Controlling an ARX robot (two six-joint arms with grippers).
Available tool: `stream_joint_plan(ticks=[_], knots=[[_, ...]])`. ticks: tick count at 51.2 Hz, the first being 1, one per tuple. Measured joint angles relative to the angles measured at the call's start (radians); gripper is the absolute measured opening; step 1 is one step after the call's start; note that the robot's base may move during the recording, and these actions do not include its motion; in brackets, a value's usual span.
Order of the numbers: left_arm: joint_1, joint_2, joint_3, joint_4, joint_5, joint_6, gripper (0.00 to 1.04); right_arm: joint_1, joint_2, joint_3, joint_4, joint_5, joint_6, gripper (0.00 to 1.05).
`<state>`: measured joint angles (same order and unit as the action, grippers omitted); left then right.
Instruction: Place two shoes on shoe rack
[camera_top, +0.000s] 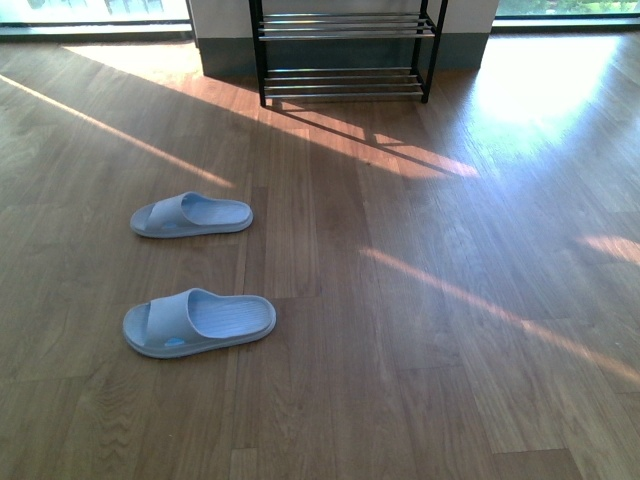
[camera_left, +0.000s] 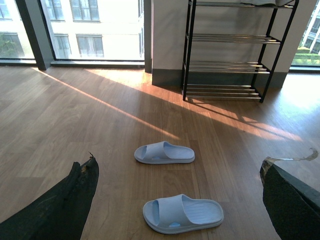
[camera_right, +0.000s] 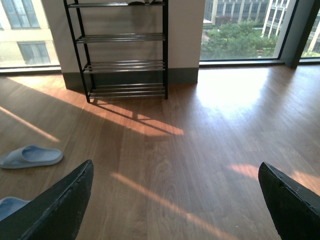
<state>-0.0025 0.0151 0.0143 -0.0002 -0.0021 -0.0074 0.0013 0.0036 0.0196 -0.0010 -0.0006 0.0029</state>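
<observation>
Slides of pale blue rubber lie apart on the wooden floor (camera_top: 450, 220): the farther slide (camera_top: 190, 214) and the nearer slide (camera_top: 198, 322). Well beyond them the shoe rack (camera_top: 340, 88) stands against the wall (camera_top: 220, 30). Left gripper (camera_left: 178, 165) and right gripper (camera_right: 175, 167) are both spread wide, holding nothing.

All three views look down across the floor (camera_top: 420, 330) toward the far shoe rack (camera_top: 343, 50).
</observation>
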Motion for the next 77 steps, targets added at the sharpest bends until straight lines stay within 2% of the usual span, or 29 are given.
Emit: stream_joint_plan(ticks=[77], knots=[[0.0,0.0,0.0,0.0,0.002,0.0,0.95,0.0,0.001,0.0,0.0,0.0,0.0,0.96]])
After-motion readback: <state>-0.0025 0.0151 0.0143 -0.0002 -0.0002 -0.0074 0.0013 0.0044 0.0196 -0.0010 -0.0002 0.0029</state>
